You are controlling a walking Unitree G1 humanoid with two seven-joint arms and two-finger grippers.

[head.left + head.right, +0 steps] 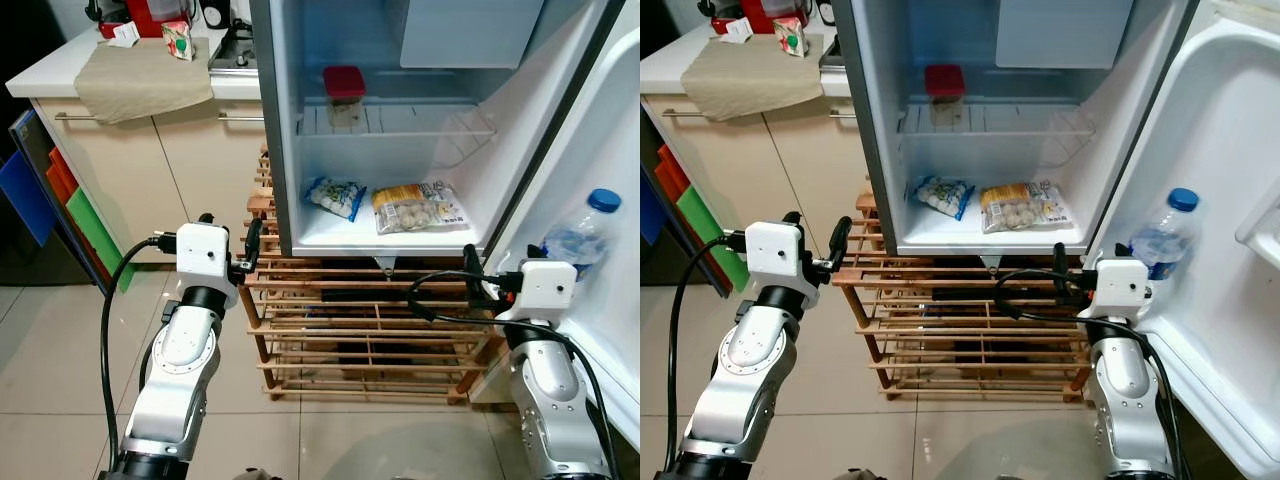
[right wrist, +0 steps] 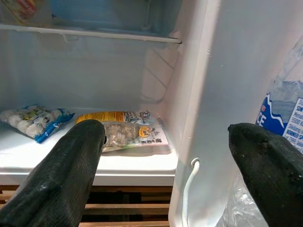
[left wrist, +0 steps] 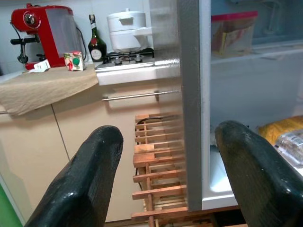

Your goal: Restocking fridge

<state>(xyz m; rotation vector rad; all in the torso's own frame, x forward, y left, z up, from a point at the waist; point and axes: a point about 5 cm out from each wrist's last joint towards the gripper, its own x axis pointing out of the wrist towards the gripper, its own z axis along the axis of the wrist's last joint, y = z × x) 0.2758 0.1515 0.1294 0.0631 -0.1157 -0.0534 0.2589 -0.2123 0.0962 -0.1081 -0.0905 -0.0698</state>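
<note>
A: Left to right, quick. Tabletop (image 1: 60,75) far left, cloth (image 1: 140,80) draped over it, carton (image 1: 178,40) on top. Left claw (image 3: 165,175) fingers apart, empty, aimed at the fridge's (image 1: 275,120) left edge, rack (image 1: 360,330) below.

B: Fridge contents?

A: Door open. Red-lid tub (image 1: 343,95) on the wire shelf; blue bag (image 1: 335,197) and yellow bag (image 1: 417,207) on the floor shelf, well apart from the claws.

B: Right side?

A: Right claw (image 2: 165,161) spread wide, empty, just before the door. Bottle (image 1: 578,238) stands in the door bin, beside it.

B: Handling?

A: Probably thin plastic, crushable, maybe slippery. Grip mid-body, gently. Door edge crowds the approach.
</note>
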